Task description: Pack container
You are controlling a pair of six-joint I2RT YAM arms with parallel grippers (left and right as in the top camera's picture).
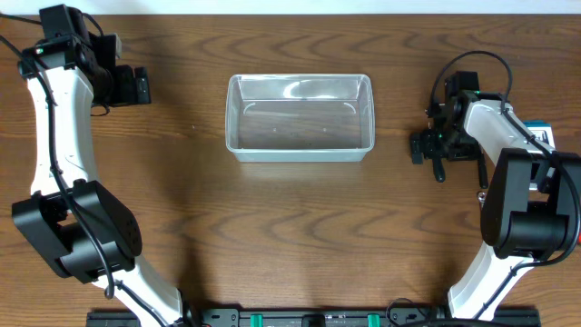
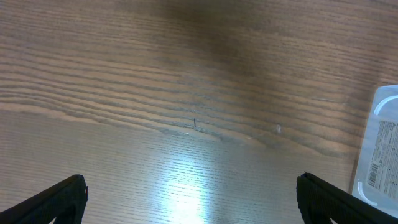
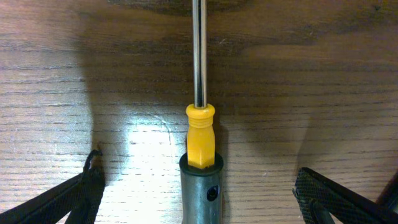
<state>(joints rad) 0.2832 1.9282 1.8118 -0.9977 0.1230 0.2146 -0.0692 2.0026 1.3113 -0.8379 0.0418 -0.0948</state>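
The container (image 1: 300, 116), a clear rectangular tub with rounded corners, stands empty at the middle of the table; its corner (image 2: 382, 149) shows at the right edge of the left wrist view. A screwdriver (image 3: 200, 137) with a metal shaft, yellow collar and dark grey handle lies flat on the wood. My right gripper (image 3: 199, 186) is open and straddles the handle, both fingers well clear of it. In the overhead view the right gripper (image 1: 428, 150) is right of the container. My left gripper (image 1: 136, 86) is open over bare wood at the far left, its fingers (image 2: 62, 199) wide apart.
A small blue-and-white box (image 1: 541, 134) lies at the right edge behind the right arm. Both arm bases (image 1: 82, 232) stand at the table's front edge. Wood tabletop (image 1: 300, 227) surrounds the container.
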